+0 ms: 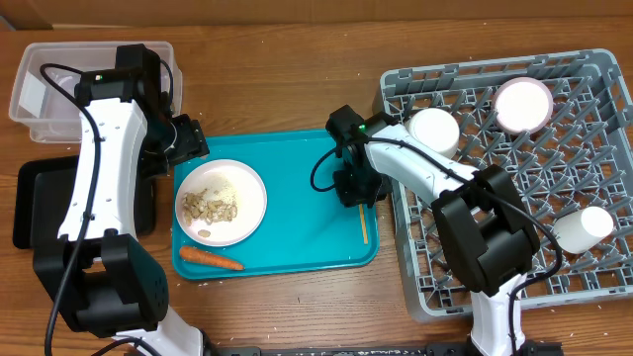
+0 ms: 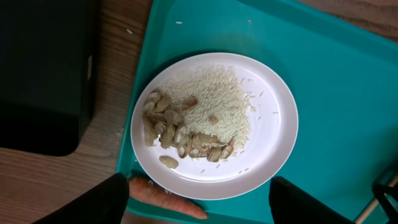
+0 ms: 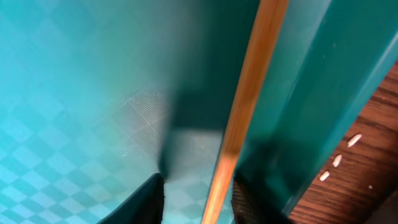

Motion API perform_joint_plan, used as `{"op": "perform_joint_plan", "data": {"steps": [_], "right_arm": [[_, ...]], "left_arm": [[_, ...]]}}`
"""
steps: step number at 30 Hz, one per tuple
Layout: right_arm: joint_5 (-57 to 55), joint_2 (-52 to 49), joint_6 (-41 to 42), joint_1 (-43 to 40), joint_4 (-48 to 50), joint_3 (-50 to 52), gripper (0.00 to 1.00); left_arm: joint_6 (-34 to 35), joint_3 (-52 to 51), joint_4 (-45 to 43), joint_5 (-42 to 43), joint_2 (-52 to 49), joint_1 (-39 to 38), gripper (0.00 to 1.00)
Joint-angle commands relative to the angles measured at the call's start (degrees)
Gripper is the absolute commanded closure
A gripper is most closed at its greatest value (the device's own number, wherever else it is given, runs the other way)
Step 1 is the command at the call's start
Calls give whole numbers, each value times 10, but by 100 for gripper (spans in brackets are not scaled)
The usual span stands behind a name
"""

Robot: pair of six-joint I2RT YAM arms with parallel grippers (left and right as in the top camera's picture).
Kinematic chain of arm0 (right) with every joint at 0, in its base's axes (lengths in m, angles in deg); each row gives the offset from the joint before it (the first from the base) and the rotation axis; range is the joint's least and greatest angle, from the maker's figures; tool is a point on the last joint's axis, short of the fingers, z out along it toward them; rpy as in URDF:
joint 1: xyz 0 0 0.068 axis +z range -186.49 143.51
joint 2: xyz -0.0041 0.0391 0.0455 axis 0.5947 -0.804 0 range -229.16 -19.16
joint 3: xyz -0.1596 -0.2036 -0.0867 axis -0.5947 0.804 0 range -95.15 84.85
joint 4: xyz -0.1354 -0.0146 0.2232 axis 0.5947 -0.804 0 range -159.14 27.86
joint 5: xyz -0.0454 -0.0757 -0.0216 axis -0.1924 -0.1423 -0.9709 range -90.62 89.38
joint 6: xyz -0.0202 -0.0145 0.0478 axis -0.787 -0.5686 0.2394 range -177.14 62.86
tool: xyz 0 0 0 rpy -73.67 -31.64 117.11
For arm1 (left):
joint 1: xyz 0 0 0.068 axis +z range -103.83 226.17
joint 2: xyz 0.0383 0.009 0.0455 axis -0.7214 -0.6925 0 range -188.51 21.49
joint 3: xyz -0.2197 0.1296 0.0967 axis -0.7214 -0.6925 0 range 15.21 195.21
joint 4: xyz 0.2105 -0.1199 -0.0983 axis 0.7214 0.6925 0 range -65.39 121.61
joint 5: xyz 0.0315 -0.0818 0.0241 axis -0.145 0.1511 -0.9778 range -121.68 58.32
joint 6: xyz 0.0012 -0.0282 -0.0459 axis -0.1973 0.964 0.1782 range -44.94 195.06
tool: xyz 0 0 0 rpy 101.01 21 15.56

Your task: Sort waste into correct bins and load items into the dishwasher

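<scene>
Wooden counter (image 1: 287,79), teal tray (image 1: 307,218) holding white plate (image 2: 268,140) of rice (image 2: 217,102) and nut scraps (image 2: 166,127), left gripper (image 2: 199,193) jaws spread wide above it, right gripper (image 3: 198,194) jaws parted astride chopstick (image 3: 250,93) at tray's edge.

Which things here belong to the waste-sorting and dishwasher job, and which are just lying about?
Job: plate, rice, nut scraps, carrot, chopstick, clear tub, black tray, dish rack, pinkish bowl, white bowl, cup.
Lying about: teal serving tray, wooden table.
</scene>
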Motion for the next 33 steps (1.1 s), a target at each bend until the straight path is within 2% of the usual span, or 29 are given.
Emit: {"op": "perform_joint_plan", "data": {"steps": [1, 3, 7, 8, 13, 21, 28, 33], "right_arm": [[-2, -7, 15, 2, 5, 8, 79], [-2, -7, 15, 2, 8, 8, 82], [1, -7, 28, 2, 10, 7, 96], [1, -7, 28, 2, 8, 6, 96], [5, 2, 27, 0, -33, -32, 96], [-27, 96, -7, -18, -98, -134, 96], [-103, 138, -8, -89, -174, -136, 96], [-101, 138, -65, -130, -202, -106, 96]], "left_arm": [[2, 8, 0, 0, 17, -1, 26], [2, 8, 0, 0, 17, -1, 26], [2, 8, 0, 0, 17, -1, 26], [2, 8, 0, 0, 17, -1, 26], [2, 8, 0, 0, 17, -1, 26], [2, 8, 1, 0, 17, -1, 26], [2, 8, 2, 0, 17, -1, 26], [2, 8, 2, 0, 17, -1, 26]]}}
